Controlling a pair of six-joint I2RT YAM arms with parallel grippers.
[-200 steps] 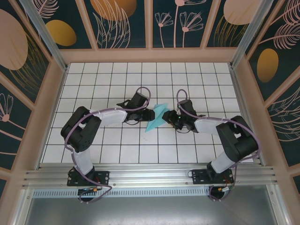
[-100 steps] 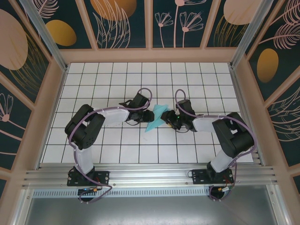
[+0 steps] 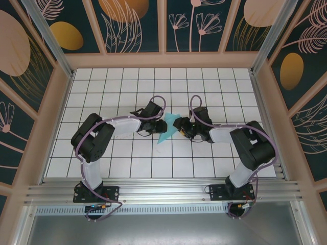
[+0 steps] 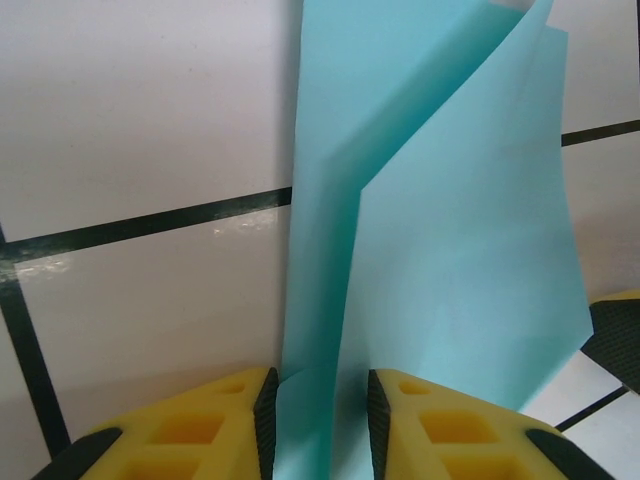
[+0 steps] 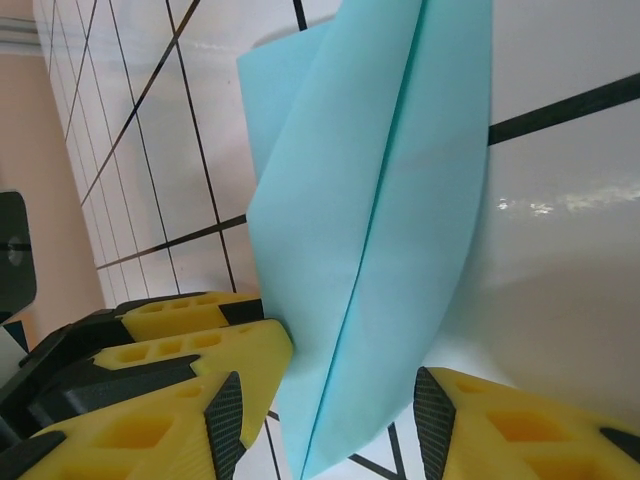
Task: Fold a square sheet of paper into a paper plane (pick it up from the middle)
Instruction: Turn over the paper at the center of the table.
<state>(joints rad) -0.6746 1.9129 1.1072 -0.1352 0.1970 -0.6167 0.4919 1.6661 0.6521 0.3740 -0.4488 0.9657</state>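
Paper plane, one, part-folded, mid white gridded surface; leaf-print walls on three sides. Two arms. Left end effector narrow about its fold, grip unclear; right end effector wide, straddling it.

We see a desk of white square tiles ruled by dark grid lines, glossy enough up close to catch the light. A pale wooden border frames it, with walls of dark teal panels painted with orange discs and pink plant outlines rising behind it and at both sides. Silver metal posts slant at the far corners, and aluminium rails run along the near edge.
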